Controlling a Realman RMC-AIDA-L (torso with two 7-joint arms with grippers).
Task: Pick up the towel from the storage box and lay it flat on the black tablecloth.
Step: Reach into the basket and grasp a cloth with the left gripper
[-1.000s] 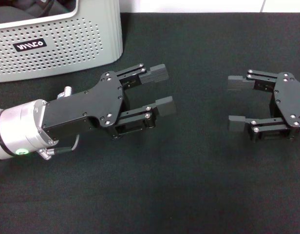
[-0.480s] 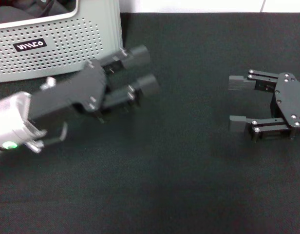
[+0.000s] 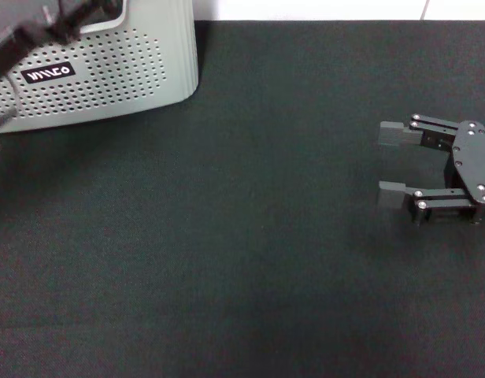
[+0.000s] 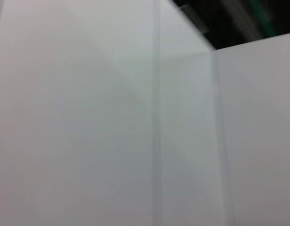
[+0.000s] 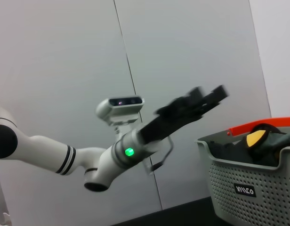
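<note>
The light grey perforated storage box [image 3: 109, 71] stands at the back left of the black tablecloth [image 3: 242, 260]. In the right wrist view the towel [image 5: 256, 139] lies bunched inside the box [image 5: 258, 188], showing yellow-orange and grey-green above the rim. My left gripper [image 5: 210, 92] is raised in the air beside and above the box, blurred, its fingers apart and holding nothing. In the head view only part of the left arm [image 3: 26, 31] shows over the box's top left corner. My right gripper [image 3: 392, 161] rests open low over the cloth at the right.
An orange-red edge [image 5: 258, 126] shows behind the box's far rim. White wall panels [image 4: 135, 117] fill the left wrist view. Bare black cloth stretches between the box and the right gripper and across the front.
My left arm has swung up and back from the middle of the cloth to above the storage box. The right gripper has drifted slightly right and stays open.
</note>
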